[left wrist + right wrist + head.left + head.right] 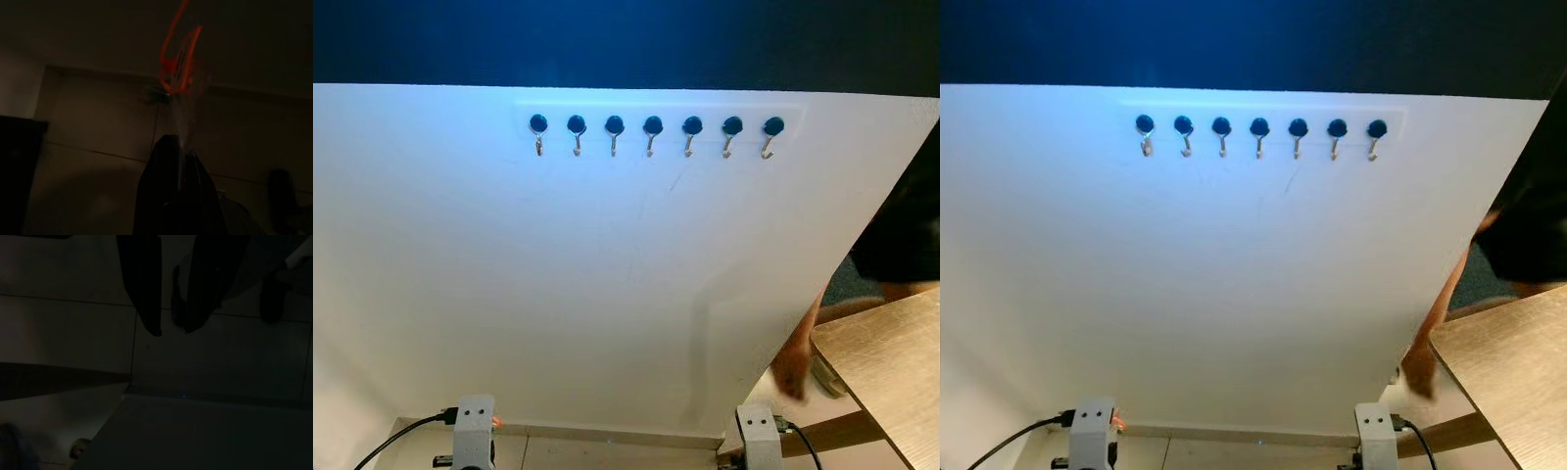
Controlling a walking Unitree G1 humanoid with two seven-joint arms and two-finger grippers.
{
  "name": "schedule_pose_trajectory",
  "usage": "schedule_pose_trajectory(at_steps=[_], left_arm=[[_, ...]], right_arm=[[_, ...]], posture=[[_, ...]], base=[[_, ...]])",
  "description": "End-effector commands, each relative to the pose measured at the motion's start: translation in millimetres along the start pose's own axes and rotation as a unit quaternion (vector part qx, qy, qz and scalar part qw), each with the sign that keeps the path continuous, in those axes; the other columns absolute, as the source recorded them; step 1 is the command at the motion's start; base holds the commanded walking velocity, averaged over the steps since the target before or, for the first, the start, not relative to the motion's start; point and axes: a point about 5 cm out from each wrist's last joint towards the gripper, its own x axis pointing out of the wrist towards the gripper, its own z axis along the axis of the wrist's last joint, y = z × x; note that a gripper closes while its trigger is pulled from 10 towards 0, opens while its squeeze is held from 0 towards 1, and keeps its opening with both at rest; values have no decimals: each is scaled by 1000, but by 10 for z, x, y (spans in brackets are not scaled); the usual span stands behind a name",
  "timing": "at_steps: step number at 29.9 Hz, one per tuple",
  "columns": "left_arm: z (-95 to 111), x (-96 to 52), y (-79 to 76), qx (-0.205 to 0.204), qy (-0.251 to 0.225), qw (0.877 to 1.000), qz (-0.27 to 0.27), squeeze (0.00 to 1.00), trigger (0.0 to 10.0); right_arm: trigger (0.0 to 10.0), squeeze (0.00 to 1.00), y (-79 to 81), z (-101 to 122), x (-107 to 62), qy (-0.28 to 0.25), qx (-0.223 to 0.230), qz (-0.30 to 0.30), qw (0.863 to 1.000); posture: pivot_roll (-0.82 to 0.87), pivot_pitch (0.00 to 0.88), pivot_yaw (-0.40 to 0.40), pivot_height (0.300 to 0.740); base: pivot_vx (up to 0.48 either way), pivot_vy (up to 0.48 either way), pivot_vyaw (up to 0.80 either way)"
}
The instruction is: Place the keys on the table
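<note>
- Left claw (178,161) hangs low near the floor, fingers pinched together on the keys (180,58), whose orange tag dangles out past the tips.
- Right claw (171,328) hangs idle, fingers slightly apart, holding nothing.
- The wooden counter (891,362) sits off to the right, so the load is on the far arm.

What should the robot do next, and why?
Probably turn right toward the light wooden table: the left gripper seems shut on a strand bearing an orange looped keyring, the wall hooks are bare, and the right gripper hangs idle.
</note>
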Motion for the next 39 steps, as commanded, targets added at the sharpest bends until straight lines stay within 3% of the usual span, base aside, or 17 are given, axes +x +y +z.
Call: schedule_pose_trajectory(at_steps=[1, 5, 8, 27, 33, 39], left_arm=[[-71, -13, 18, -7, 16, 1000, -1, 0, 10000], [-133, -17, 39, -21, 36, 999, 12, 0, 10000], [-206, -26, 57, -4, 58, 998, 19, 0, 10000], [-204, -21, 4, 21, 41, 999, 12, 0, 10000], [-180, -7, -55, 69, 40, 997, -14, 0, 10000], [-170, -5, -22, 70, 41, 997, -13, 0, 10000]], right_arm=[[10000, 0, -30, -47, -11, 13, -6, -2, 1000], [10000, 0, -67, -51, -15, 13, -6, -5, 1000], [10000, 0, -112, -67, -22, 17, -6, -9, 1000], [10000, 0, -260, 4, -9, 20, -27, -20, 999], [10000, 0, -315, 36, -10, 13, -25, -27, 999], [10000, 0, -291, 72, 0, 3, -26, -23, 999]], posture=[[7, 26, 8, 740], [5, 26, 5, 740], [1, 26, 4, 740], [7, 19, -30, 740], [-6, 31, -13, 740], [-23, 28, 7, 740]], base=[[0, 0, 0], [0, 0, 0], [0, 0, 0], [0, 0, 0], [0, 0, 0], [0, 0, 0]])
